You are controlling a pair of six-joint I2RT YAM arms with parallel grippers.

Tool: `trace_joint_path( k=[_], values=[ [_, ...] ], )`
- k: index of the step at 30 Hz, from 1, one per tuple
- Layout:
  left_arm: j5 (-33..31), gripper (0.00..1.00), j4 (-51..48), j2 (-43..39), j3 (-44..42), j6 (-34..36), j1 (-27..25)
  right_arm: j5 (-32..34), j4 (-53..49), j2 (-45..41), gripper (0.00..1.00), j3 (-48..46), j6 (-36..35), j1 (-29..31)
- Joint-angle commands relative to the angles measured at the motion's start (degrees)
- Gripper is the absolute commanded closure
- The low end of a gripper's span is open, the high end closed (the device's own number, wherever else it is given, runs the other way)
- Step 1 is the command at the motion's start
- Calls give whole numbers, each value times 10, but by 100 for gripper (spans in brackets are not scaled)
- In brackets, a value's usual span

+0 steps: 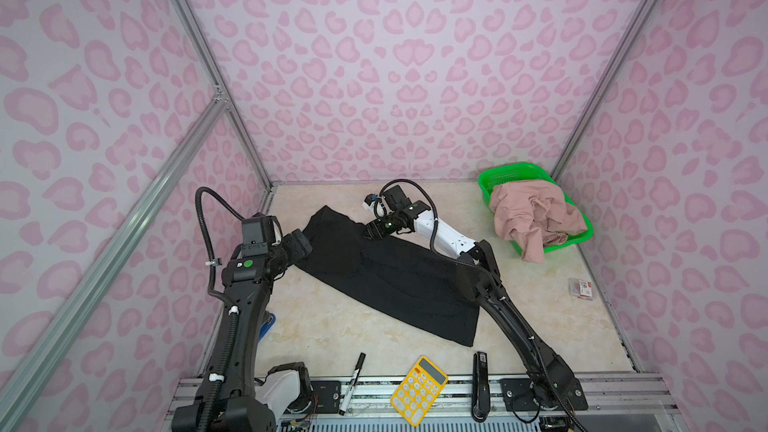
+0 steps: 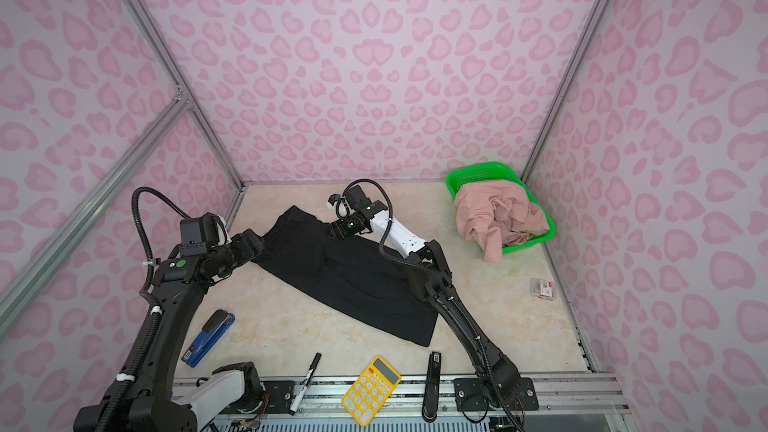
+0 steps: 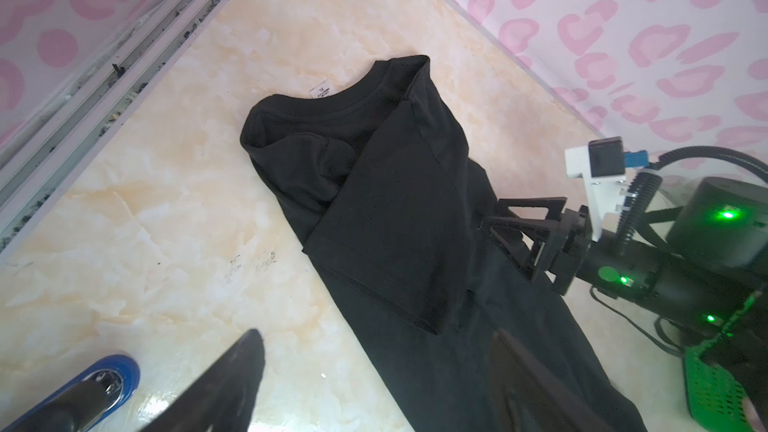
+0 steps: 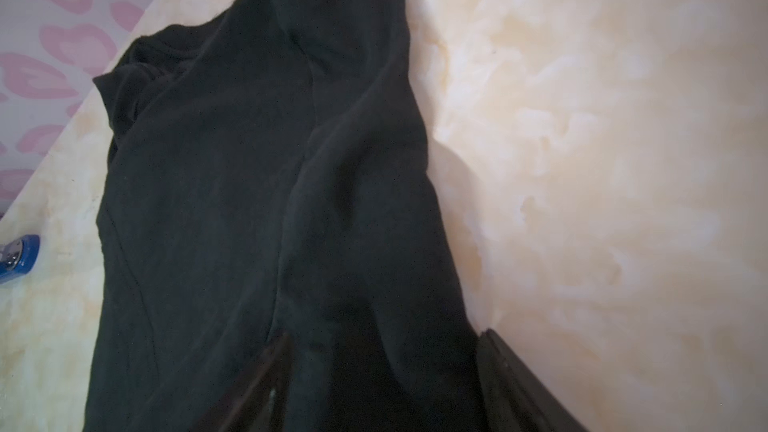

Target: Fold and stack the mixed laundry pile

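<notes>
A large black garment lies flat and slantwise on the marble table, its sleeves folded in and its collar toward the far left. My left gripper is open high above the table, with nothing between its fingers. My right gripper is closing at the garment's far edge, and the cloth lies under its spread fingers. The left wrist view also shows the right gripper. The rest of the laundry pile, a crumpled dusty-pink garment, spills over the green basket.
The green mesh basket stands at the far right corner. A blue stapler lies near the left arm. A marker, a yellow calculator and a black stapler lie along the front edge. A small packet lies at the right.
</notes>
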Motion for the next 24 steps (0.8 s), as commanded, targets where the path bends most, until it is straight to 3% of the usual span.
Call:
trace_joint_path(
  k=[1, 6, 11, 14, 24],
  values=[
    [-2, 14, -23, -15, -5, 9, 1, -4, 30, 19, 33, 1, 25, 4],
    [-1, 14, -34, -31, -11, 14, 1, 16, 32, 39, 48, 22, 60, 3],
    [-4, 14, -46, -40, -10, 22, 1, 64, -17, 41, 84, 24, 95, -4],
    [-4, 14, -51, -42, -10, 25, 1, 100, -40, 26, 99, 4, 107, -16],
    [33, 14, -35, -28, -24, 29, -10, 211, -16, -79, 100, -129, 154, -119]
  ],
)
